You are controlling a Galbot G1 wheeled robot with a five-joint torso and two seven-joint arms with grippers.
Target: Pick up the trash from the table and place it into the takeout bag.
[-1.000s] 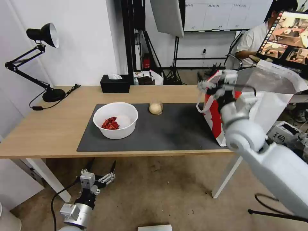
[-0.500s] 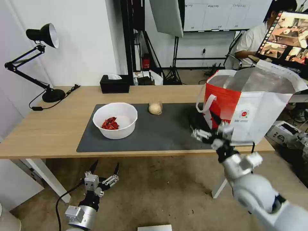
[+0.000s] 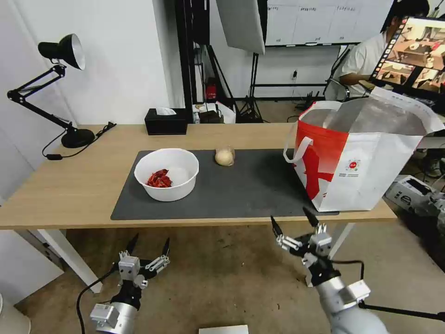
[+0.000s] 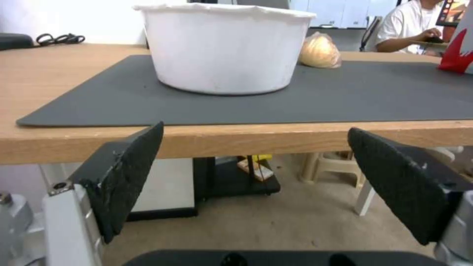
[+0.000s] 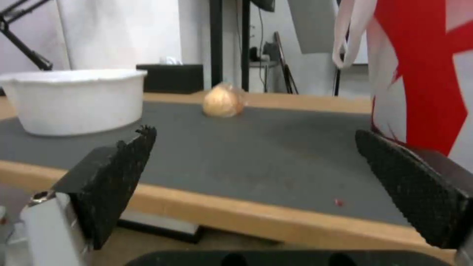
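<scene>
Trash on the grey mat [image 3: 241, 190]: a white bowl [image 3: 167, 174] with red scraps, and behind it to the right a small yellowish bun in clear plastic. Farther right stands the white-and-red bag [image 3: 361, 162], mouth open. Both tools hang in front of the surface's [image 3: 69, 185] front edge, spread wide and empty: left tool [image 3: 147, 245] in front of the bowl, right tool [image 3: 295, 221] near the bag.
</scene>
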